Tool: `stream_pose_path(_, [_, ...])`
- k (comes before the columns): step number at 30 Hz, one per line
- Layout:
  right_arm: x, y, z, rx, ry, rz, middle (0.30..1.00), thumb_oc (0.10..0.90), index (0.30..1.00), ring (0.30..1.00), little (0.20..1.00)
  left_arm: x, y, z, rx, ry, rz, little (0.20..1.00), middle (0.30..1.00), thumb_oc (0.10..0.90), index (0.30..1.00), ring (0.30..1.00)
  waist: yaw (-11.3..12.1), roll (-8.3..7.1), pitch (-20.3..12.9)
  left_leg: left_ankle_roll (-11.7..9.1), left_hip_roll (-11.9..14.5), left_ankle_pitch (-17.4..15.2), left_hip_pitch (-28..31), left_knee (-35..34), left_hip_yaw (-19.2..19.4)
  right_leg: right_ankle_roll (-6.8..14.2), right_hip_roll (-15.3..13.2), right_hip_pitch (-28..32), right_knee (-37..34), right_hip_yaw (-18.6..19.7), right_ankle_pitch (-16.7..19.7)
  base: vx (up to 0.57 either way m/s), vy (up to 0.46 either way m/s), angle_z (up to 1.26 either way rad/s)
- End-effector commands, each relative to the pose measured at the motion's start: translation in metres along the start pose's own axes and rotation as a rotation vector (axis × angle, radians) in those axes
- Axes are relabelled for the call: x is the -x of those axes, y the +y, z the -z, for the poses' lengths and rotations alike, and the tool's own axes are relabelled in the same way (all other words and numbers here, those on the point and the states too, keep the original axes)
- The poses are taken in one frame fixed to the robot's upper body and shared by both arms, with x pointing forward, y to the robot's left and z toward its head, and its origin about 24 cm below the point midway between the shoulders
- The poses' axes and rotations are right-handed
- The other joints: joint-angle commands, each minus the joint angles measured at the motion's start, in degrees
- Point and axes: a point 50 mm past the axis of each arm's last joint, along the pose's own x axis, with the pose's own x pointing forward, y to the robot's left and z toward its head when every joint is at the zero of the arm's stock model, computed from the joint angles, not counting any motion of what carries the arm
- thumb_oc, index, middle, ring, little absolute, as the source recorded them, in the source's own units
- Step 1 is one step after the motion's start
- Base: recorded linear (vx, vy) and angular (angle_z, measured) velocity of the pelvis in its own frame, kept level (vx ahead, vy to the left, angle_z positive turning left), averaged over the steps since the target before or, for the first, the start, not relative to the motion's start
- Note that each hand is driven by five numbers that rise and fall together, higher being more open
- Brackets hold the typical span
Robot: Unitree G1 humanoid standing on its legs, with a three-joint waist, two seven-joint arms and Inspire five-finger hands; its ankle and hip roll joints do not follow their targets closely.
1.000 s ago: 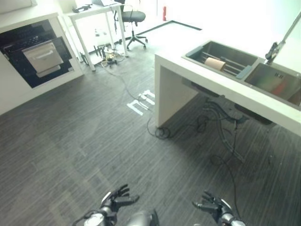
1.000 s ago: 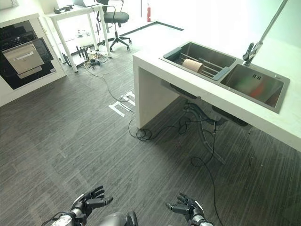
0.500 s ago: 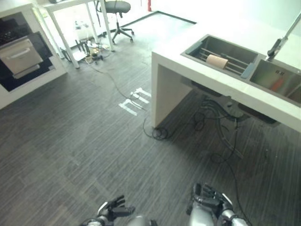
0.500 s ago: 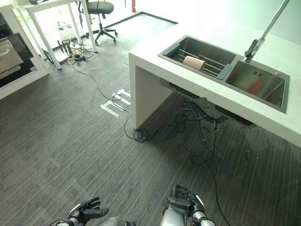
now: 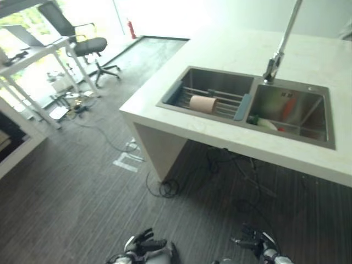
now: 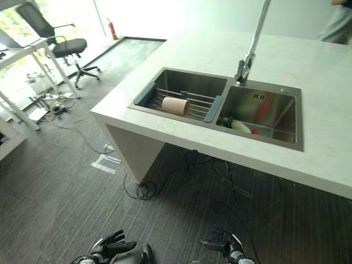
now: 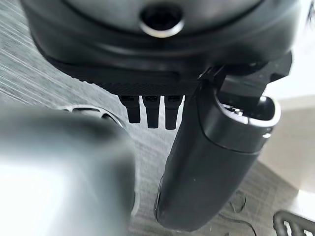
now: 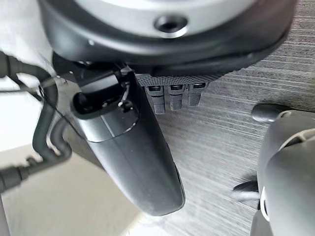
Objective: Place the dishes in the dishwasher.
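A double sink (image 5: pixel 220 82) is set in the white counter (image 5: pixel 231 47). In its left basin a beige cup (image 5: pixel 203 103) lies on its side on a wire rack. The right basin holds a green-and-white plate (image 5: pixel 265 124) and something red (image 5: pixel 289 107) below the tall faucet (image 5: pixel 278 52). My left hand (image 5: pixel 144 246) and right hand (image 5: pixel 256 245) hang low over the dark floor, well short of the counter. Both are open with relaxed fingers and hold nothing, as the left wrist view (image 7: pixel 216 162) and right wrist view (image 8: pixel 133 147) confirm.
An office chair (image 5: pixel 88 47) and a white desk (image 5: pixel 33 55) stand at the far left. Cables (image 5: pixel 168 188) coil on the floor by the counter's end, with pipes under the sink. White tape marks (image 5: pixel 127 162) lie on the floor.
The camera has swung toward the sink, which now looks closer and more central; the dark appliance at the left has mostly left the picture. My right hand hangs as low as half a second ago.
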Motion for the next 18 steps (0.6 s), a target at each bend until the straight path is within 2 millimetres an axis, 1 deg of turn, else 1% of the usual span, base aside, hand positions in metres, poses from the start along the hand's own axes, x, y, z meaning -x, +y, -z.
stream_pose_path(1, [0.001,-0.008,-0.014,0.028,-0.068,0.0,0.9,0.8,0.9,0.9,0.9,0.006,0.012,0.003,0.022,-0.028,-0.047,0.9,0.9,0.8,0.9,0.9,3.3,1.93,0.0,-1.7,2.8,-3.8,1.3,9.4,-3.9,6.8,-0.7,-5.7,3.8,4.6,-0.3,0.25,0.193,-0.54])
stream_pose_path(2, [0.002,-0.01,-0.011,0.03,-0.059,0.003,0.9,0.8,0.9,0.9,0.9,0.006,0.014,0.007,0.033,-0.02,-0.054,0.9,0.9,0.8,0.9,0.9,3.5,2.2,0.0,-2.4,3.9,-3.0,0.3,9.4,-5.8,6.9,-0.3,-5.3,3.8,5.4,-0.8,0.29,0.219,-0.8])
stream_pose_path(3, [0.003,-0.012,-0.008,0.026,-0.049,0.014,0.9,0.8,0.9,0.9,0.9,0.007,0.014,0.009,0.034,-0.009,-0.057,0.9,0.9,0.8,0.9,0.9,3.6,2.32,-0.1,-2.6,4.4,-2.9,-0.1,9.4,-7.0,7.0,-0.1,-4.9,3.8,6.0,-1.2,0.34,0.274,-0.79])
stream_pose_path(4, [0.004,-0.015,-0.005,0.017,-0.037,0.031,0.9,0.8,0.9,0.9,0.9,0.007,0.014,0.011,0.03,0.004,-0.058,0.9,0.9,0.8,0.9,0.9,3.4,2.49,-0.1,-2.5,4.3,-3.2,0.0,9.4,-7.5,7.0,0.0,-4.4,3.8,6.4,-1.3,0.33,0.271,-0.52])
stream_pose_path(7, [0.006,-0.018,0.001,-0.011,-0.019,0.067,0.9,0.8,0.9,0.9,0.9,0.007,0.015,0.014,0.016,0.031,-0.059,0.9,0.9,0.8,0.9,0.9,2.7,2.81,-0.3,-2.0,4.0,-4.6,1.5,9.4,-6.2,7.0,-0.2,-3.7,3.8,6.0,-1.5,0.26,0.225,-0.45])
stream_pose_path(8, [0.008,-0.02,0.007,-0.043,-0.002,0.087,0.9,0.8,0.9,0.9,0.9,0.007,0.018,0.017,0.015,0.056,-0.074,0.9,0.9,0.8,0.9,0.9,2.2,3.09,-0.5,-1.4,3.0,-5.4,2.7,9.4,-5.8,7.3,-0.5,-3.2,3.8,6.1,-1.0,0.34,0.294,-0.42])
stream_pose_path(10, [0.009,-0.02,0.011,-0.066,0.009,0.097,0.9,0.8,0.9,0.9,0.9,0.008,0.022,0.02,0.013,0.076,-0.093,0.9,0.9,0.8,0.9,0.9,1.9,3.63,-0.8,-0.3,2.1,-6.7,4.1,9.4,-5.2,7.6,-0.6,-2.2,3.8,6.1,-0.6,0.36,0.278,-0.19])
stream_pose_path(12, [0.008,-0.018,0.013,-0.074,0.012,0.095,0.9,0.8,0.9,0.9,0.9,0.009,0.027,0.021,0.009,0.088,-0.112,0.9,0.9,0.8,0.9,0.9,1.6,4.4,-0.8,1.1,1.2,-7.8,5.2,9.4,-5.0,8.1,-0.4,-1.4,4.1,6.0,1.1,0.28,0.221,-0.35])
stream_pose_path(13, [0.008,-0.017,0.012,-0.079,0.01,0.095,0.9,0.8,0.9,0.9,0.9,0.009,0.029,0.021,0.011,0.092,-0.119,0.9,0.9,0.8,0.9,0.9,1.7,4.48,-0.8,1.8,0.6,-8.2,5.5,9.4,-4.8,8.4,-0.6,-2.1,6.1,6.1,1.3,0.22,0.199,-0.52])
stream_pose_path(14, [0.007,-0.016,0.011,-0.096,0.001,0.095,0.9,0.8,0.9,0.9,0.9,0.01,0.032,0.021,0.011,0.096,-0.129,0.9,0.9,0.8,0.9,0.9,1.6,4.58,-0.7,3.2,-0.1,-8.9,5.9,9.4,-4.1,8.8,-0.9,-3.7,10.8,6.5,2.0,0.18,0.192,-0.44])
stream_pose_path(17, [0.007,-0.014,0.008,-0.132,-0.033,0.094,0.9,0.8,0.9,0.9,0.9,0.01,0.036,0.018,-0.004,0.091,-0.14,0.9,0.9,0.8,0.9,0.9,0.9,4.58,0.0,6.2,-2.0,-10.6,6.8,9.4,-2.6,10.3,-0.6,-9.6,23.0,7.8,4.7,0.15,0.174,-0.41])
stream_pose_path(18, [0.007,-0.013,0.007,-0.124,-0.039,0.082,0.9,0.8,0.9,0.9,0.9,0.01,0.037,0.018,0.008,0.09,-0.154,0.9,0.9,0.8,0.9,0.9,0.8,4.47,0.5,7.1,-2.7,-11.3,7.4,9.4,-1.8,10.8,-1.6,-12.8,28.3,7.1,6.1,0.16,0.152,-0.28])
